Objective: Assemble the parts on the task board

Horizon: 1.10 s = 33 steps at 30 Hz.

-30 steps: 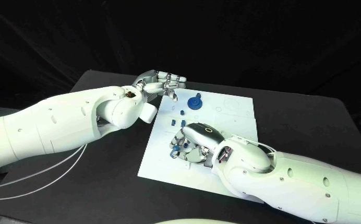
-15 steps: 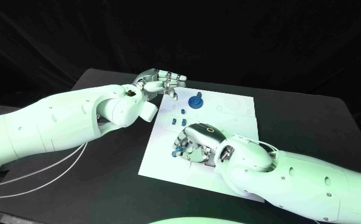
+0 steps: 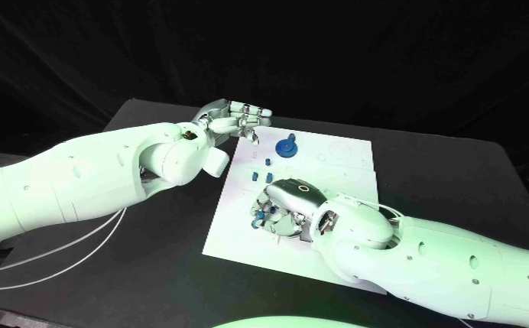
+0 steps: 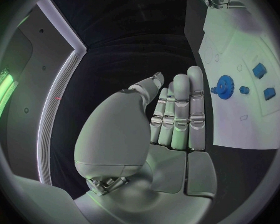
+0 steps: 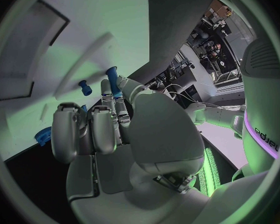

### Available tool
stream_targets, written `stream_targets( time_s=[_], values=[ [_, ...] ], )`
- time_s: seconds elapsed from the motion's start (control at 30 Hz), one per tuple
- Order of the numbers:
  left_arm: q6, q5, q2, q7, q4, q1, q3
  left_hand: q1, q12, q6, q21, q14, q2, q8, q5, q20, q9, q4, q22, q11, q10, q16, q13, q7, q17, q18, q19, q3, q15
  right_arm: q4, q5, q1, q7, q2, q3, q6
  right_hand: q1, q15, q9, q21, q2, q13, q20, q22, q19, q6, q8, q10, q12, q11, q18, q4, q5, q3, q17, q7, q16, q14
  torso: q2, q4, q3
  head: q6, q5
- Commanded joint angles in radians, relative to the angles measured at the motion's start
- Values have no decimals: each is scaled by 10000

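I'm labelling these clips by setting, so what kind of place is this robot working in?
Probably a robotics lab or test cell. A black table in front of a dark backdrop carries a white task board with small blue parts, among them a blue gear, and shelves of equipment show in the right wrist view.

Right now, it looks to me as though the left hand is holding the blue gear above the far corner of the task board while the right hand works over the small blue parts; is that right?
Not quite: the left hand holds nothing. The left wrist view shows its fingers straight and bare, with the blue gear lying on the task board. The rest stands: the right hand works over the small blue parts.
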Motion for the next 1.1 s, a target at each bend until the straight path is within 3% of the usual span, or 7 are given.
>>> stream_targets(
  time_s=[0.03,0.5,0.73,0.93,1.1],
  values=[
    [149,-17,11,54,0,6,6,44,64,-56,6,-63,78,52,31,42,-11,-74,13,-18,-79,67,-15,10,-16,122,14,-1,-11,-28,-75,-39,-33,92,-47,337,-401,153,-57,-134,-247,-62,103,1652,16,-227,-104,-342,-135,49,-14,106,79,-35,-28,71,2,384,-13,46,-15,-9,-50],
    [150,-17,0,36,-24,6,6,44,64,-56,6,-63,78,52,31,42,-11,-74,13,-18,-79,67,-15,10,-16,122,14,-1,-11,3,-30,-39,-11,95,-68,124,-779,299,-189,-840,-581,-210,262,1400,-281,-705,-104,-1068,-365,221,126,236,192,-407,-246,128,-122,310,-30,62,-26,6,-92],
    [159,-17,-6,18,-30,6,6,44,64,-56,6,-63,78,52,31,42,-11,-74,13,-18,-79,67,-15,10,-16,122,14,-1,-11,146,-32,-39,34,-74,-69,-423,-806,390,-305,-1826,-642,-316,358,1029,-704,-1142,-89,-1878,-349,321,309,207,213,-895,-852,174,-537,65,-37,90,-31,34,-156],
    [159,-17,-33,7,-40,6,5,52,91,-65,12,-73,90,66,32,42,-11,-86,19,-17,-91,78,-15,12,-21,121,10,2,-9,558,-4,13,118,-514,-53,-802,-790,440,-377,-2442,-687,-358,408,787,-942,-1476,-81,-2421,-163,382,411,197,291,-1464,-1191,55,-771,-86,-46,90,-38,42,-220],
    [150,-17,-64,9,-57,5,1,52,91,-65,12,-73,90,66,32,42,-11,-86,19,-17,-91,78,-15,12,-21,121,10,2,-9,1245,235,285,225,-1311,-8,-1016,-692,442,-368,-2666,-589,-338,423,692,-984,-1469,-43,-2573,178,381,444,214,404,-1907,-1305,-35,-840,-120,-56,103,-47,85,-352]
  ],
)
